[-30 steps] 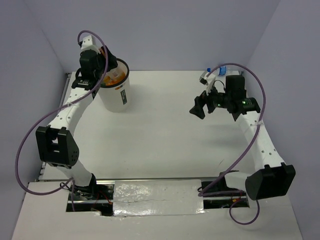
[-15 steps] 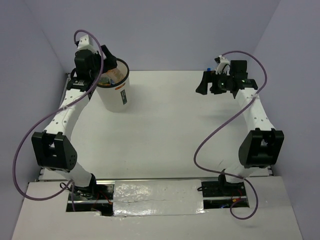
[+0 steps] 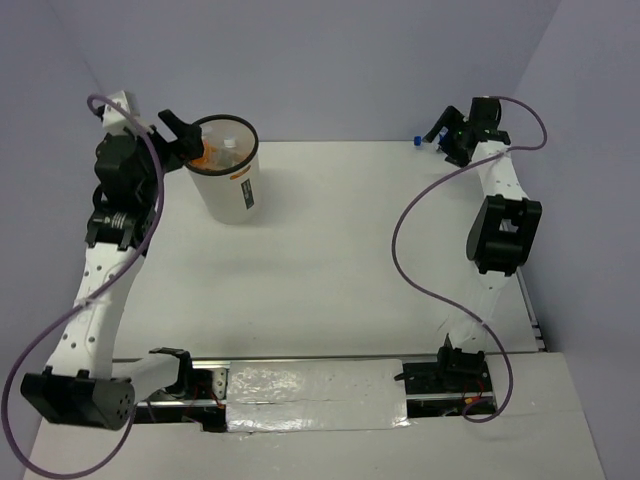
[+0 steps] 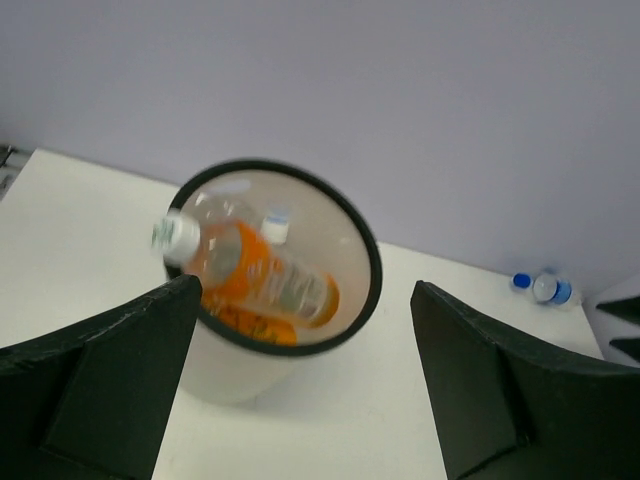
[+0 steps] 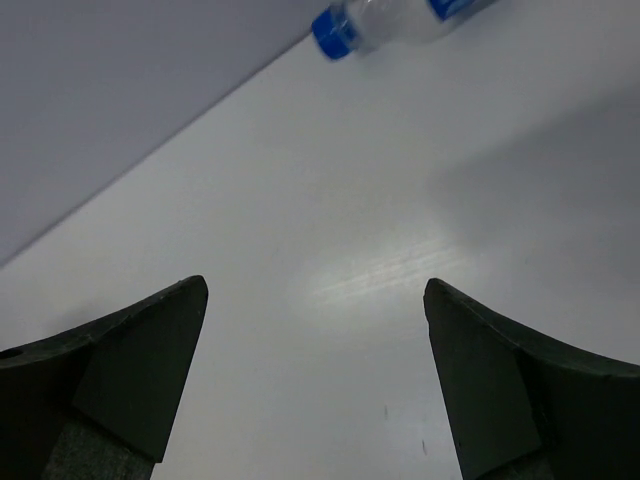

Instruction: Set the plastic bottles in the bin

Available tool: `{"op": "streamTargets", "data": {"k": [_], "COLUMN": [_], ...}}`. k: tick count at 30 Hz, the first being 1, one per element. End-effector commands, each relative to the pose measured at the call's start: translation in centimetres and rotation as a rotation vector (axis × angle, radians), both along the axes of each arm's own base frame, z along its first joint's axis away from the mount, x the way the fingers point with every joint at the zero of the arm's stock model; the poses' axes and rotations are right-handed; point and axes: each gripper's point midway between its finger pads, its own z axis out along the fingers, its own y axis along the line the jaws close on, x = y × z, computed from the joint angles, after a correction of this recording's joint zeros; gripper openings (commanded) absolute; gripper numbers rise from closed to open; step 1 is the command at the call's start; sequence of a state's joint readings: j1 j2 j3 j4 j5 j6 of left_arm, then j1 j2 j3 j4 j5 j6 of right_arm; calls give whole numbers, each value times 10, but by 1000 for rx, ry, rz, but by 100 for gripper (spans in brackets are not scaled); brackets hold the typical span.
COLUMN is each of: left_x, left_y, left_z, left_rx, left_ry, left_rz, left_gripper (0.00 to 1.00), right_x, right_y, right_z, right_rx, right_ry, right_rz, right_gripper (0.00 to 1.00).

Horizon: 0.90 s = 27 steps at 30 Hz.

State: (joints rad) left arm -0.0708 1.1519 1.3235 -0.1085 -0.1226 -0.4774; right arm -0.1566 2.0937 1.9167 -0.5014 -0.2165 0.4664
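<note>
Left gripper [image 4: 305,300] is spread wide and empty, just beside the rim of the bin [image 3: 232,200]. An orange-filled bottle [image 4: 255,275] sits tilted in the bin mouth, white cap at the rim. Right gripper [image 5: 315,290] is also released, holding nothing, well apart from the bin. The blue-capped bottle [image 5: 385,22] lies on the table [image 3: 340,260], far from the bin.

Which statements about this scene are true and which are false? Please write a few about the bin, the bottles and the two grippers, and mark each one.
1. The white cylindrical bin with a black rim stands upright on the table. True.
2. An orange-filled plastic bottle is in the bin. True.
3. The left gripper is shut on a bottle. False: it is open and empty.
4. The small clear bottle with a blue cap is in the bin. False: it lies on the table near the open right gripper.
</note>
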Motion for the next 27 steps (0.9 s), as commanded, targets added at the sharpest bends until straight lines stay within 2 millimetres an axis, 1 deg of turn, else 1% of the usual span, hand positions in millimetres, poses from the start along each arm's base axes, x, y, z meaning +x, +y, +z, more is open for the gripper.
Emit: {"op": "streamTargets", "data": {"k": [1,2,3,4,5,6,7,8,9,10,11,12,13,14,15,16,17,18,19,20,24,25,27], "left_x": [-25,-38,-44,-48,-59,-62,-65,-72,-74,-79,-81,-82,-82,-84,-84,-84,-84,-83,-83,-82,-80,-79,-79], "left_y": [7,7,7,8,8,7,6,7,6,6,5,6,5,5,5,3,2,1,0,0,-2,-3,-3], "left_z": [-33,-27,-45,-51,-48,-59,-66,-63,-71,-69,-70,-75,-76,-76,-82,-82,-83,-87,-88,-89,-93,-94,-96], "left_rx": [-20,-45,-55,-65,-94,-105,-128,-140,-148,-168,-175,-181,-192,-200,-206,-221,-227,-237,-243,-246,-261,-266,-271], "left_ry": [66,38,68,74,55,74,85,68,79,68,66,72,69,62,71,65,64,73,73,75,84,85,89], "left_rz": [29,32,33,37,39,39,40,43,41,41,41,43,43,43,44,40,35,32,29,28,22,19,20], "left_gripper": [99,99,99,99,99,100,99,99,99,99,99,99,99,100,99,99,99,99,100,99,99,99,99], "right_x": [41,49,58,63,70,75,82,87,91,97,102,106,112,115,118,124,127,132,134,139,148,151,155], "right_y": [-36,-44,-51,-55,-59,-64,-67,-70,-74,-75,-76,-77,-78,-79,-80,-80,-80,-80,-80,-81,-79,-79,-81], "right_z": [12,-9,-5,-9,-22,-21,-21,-31,-33,-33,-40,-41,-39,-45,-46,-48,-47,-45,-58,-55,-71,-80,-83], "right_rx": [55,77,76,77,80,68,74,74,70,81,89,97,121,135,150,176,188,214,226,238,307,318,342], "right_ry": [-86,-61,-83,-85,-85,-103,-128,-129,-140,-159,-161,-171,-199,-202,-215,-234,-248,-267,-253,-266,-283,-279,-297], "right_rz": [-192,-232,-259,-278,-295,-317,-333,-346,-366,-376,-381,-388,-400,-411,-419,-429,-434,-443,-451,-459,-484,-490,-506], "right_gripper": [96,96,96,95,95,95,95,94,94,94,94,94,94,94,94,94,94,94,94,94,95,95,95]}}
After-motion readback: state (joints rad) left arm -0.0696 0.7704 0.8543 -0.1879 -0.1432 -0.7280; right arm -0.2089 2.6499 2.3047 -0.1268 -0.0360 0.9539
